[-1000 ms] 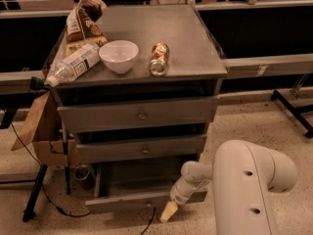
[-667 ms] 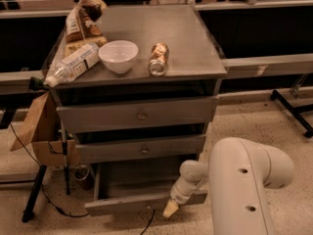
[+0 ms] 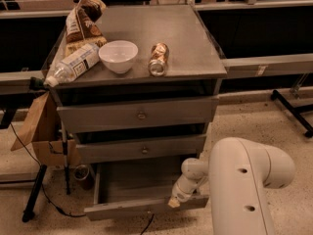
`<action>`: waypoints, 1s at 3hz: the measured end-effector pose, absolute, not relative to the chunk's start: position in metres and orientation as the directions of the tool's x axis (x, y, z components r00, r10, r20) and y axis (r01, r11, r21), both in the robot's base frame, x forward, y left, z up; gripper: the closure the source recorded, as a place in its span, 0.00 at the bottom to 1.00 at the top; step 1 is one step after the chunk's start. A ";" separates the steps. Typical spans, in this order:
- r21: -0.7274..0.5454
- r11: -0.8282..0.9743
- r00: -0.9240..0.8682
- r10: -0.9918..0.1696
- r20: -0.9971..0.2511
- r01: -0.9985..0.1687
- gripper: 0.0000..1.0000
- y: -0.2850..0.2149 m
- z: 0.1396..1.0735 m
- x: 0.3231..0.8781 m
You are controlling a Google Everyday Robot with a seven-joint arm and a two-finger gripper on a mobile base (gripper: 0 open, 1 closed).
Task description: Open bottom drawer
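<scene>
Bottom drawer (image 3: 122, 210) sits at the foot of the grey cabinet and it's slid out a good way, plain grey inside showing. The gripper (image 3: 174, 202) hangs at the top edge of its front panel, right of centre. Honestly can't tell if it's clamped on anything. Up on the worktop (image 3: 190, 38): white bowl (image 3: 118, 56), a tipped can (image 3: 158, 59), a water bottle (image 3: 73, 65) lying flat, and a snack bag (image 3: 80, 22).

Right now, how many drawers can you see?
3. The top drawer sits under the tabletop, the middle drawer below it, and the bottom drawer is pulled out lowest, with the tool at its front edge. None looks hidden.
</scene>
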State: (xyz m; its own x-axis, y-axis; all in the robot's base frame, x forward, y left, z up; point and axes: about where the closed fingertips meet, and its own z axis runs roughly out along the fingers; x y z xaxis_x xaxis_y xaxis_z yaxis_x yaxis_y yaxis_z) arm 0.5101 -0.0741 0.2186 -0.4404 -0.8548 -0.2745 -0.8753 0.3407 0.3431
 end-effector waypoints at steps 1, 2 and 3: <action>0.337 0.329 -0.418 -0.876 -0.241 -0.882 1.00 -0.079 0.213 0.507; 0.337 0.329 -0.418 -0.876 -0.241 -0.882 1.00 -0.079 0.213 0.510; 0.332 0.291 -0.368 -0.908 -0.199 -0.897 1.00 -0.083 0.207 0.497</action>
